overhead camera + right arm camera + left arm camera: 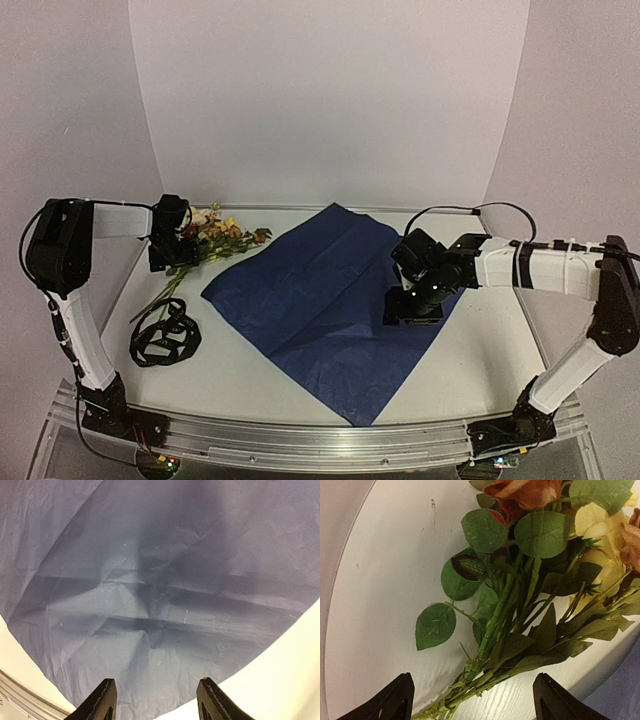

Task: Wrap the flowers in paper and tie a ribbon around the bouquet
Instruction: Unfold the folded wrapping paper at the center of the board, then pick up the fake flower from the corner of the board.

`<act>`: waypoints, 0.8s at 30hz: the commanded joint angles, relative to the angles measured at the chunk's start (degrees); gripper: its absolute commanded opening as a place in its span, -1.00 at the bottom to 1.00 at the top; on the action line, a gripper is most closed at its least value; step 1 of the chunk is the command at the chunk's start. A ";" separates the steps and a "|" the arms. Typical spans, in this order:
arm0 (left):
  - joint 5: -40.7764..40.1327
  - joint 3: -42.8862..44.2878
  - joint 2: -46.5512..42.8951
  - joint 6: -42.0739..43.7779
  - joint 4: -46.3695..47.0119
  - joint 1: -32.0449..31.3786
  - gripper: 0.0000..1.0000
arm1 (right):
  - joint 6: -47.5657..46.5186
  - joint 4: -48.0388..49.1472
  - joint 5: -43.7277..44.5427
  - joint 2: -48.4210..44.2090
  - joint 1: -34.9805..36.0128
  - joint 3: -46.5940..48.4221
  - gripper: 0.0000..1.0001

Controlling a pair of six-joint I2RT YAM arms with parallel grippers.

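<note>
Two arms in play, and we find the left gripper point(172, 252) poised right over the flowers point(218, 236), jaws spread wide, nothing pinched, the stems lying on the table point(480, 350) between its fingertips point(395, 700). The stems run from the blooms at the far end down towards the near left, pointing at the coiled ribbon point(165, 335). We see the bunch lying just off the left corner of the paper point(330, 300), so we judge the carry goes rightwards, left arm nearer. Green leaves, yellow and orange-brown blooms, loosely bunched. The right gripper point(412, 305) hovers over the sheet's right side, jaws apart, empty
</note>
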 commanded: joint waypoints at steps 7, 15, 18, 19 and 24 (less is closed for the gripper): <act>2.27 2.75 6.89 3.99 3.58 1.62 0.39 | -1.44 2.73 1.41 -5.26 -0.15 -3.41 0.14; 1.04 3.70 10.00 4.07 6.61 1.92 -0.56 | -0.77 3.05 1.43 -3.95 -0.46 -3.95 0.15; -0.80 3.86 9.05 4.83 8.43 1.91 -0.97 | -0.65 3.09 1.44 -3.43 -0.50 -3.95 0.15; -1.45 3.96 8.50 5.20 9.11 1.90 -0.99 | -0.70 3.08 1.35 -3.08 -0.50 -3.77 0.15; -5.10 3.65 3.30 8.06 15.21 1.90 -1.00 | -1.03 3.08 1.12 -1.75 -0.50 -3.31 0.15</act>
